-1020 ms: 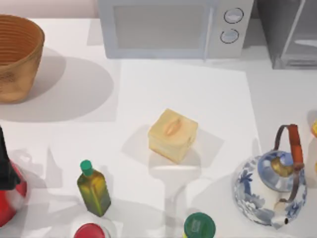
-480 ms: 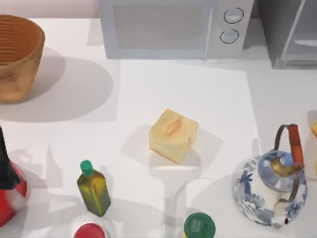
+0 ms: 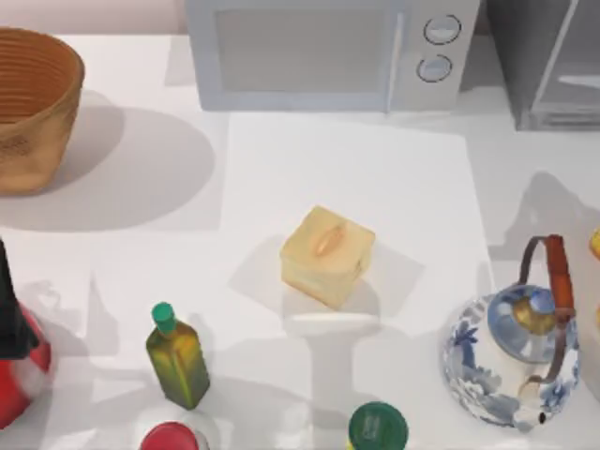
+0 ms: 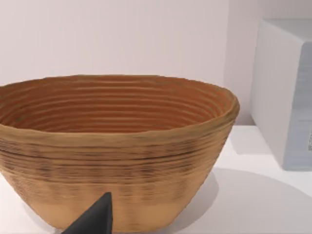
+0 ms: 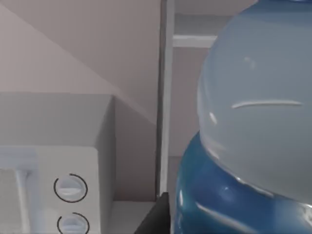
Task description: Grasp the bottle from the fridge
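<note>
In the right wrist view the bottle (image 5: pixel 253 146) looms very close, with a pale see-through upper body and a deep-blue lower band. A dark fingertip (image 5: pixel 157 217) of my right gripper presses against its side, so the gripper is shut on it. Just behind stands the fridge (image 5: pixel 165 97), its light-grey door frame upright and a shelf inside. From above, the fridge (image 3: pixel 548 66) is at the back right corner. My left gripper (image 4: pixel 95 222) hangs low, facing the woven basket (image 4: pixel 112 146); the left arm (image 3: pixel 7 309) sits at the table's left edge.
A white microwave (image 3: pixel 319 52) stands at the back, left of the fridge. A yellow box (image 3: pixel 326 255) lies mid-table. A blue-and-white teapot (image 3: pixel 516 356) is front right. An olive-green bottle (image 3: pixel 176 356), a red-topped container (image 3: pixel 171 438) and a green lid (image 3: pixel 378 427) line the front.
A new grey shadow has spread over the table at the right, between the fridge and the teapot. The objects on the table have not moved.
</note>
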Motion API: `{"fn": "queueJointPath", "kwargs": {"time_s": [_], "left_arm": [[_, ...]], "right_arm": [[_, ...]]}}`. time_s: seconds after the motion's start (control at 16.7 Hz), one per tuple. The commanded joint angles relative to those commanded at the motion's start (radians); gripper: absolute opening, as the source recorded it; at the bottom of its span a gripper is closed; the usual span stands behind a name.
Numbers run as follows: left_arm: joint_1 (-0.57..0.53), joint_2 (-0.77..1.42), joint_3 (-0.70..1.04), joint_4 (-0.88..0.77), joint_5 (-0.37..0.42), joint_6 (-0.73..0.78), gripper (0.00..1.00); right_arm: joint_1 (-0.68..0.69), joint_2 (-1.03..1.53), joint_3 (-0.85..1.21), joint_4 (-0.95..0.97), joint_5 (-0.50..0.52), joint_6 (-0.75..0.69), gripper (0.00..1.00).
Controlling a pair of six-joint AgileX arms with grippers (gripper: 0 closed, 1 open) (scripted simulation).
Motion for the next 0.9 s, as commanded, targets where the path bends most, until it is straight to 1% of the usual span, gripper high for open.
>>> {"fn": "queueJointPath", "kwargs": {"time_s": [0.54, 0.72, 0.9], "left_arm": [[0.000, 0.000, 0.000, 0.000, 0.000, 0.000, 1.00], [0.000, 0.000, 0.000, 0.000, 0.000, 0.000, 1.00], [0.000, 0.000, 0.000, 0.000, 0.000, 0.000, 1.00]], "right_arm": [[0.380, 0.994, 0.530, 0.268, 0.385, 0.013, 0.00], [0.479, 1.291, 0.723, 0.375, 0.485, 0.018, 0.00], [0.553, 1.528, 0.900, 0.486, 0.562, 0.021, 0.00]]}}
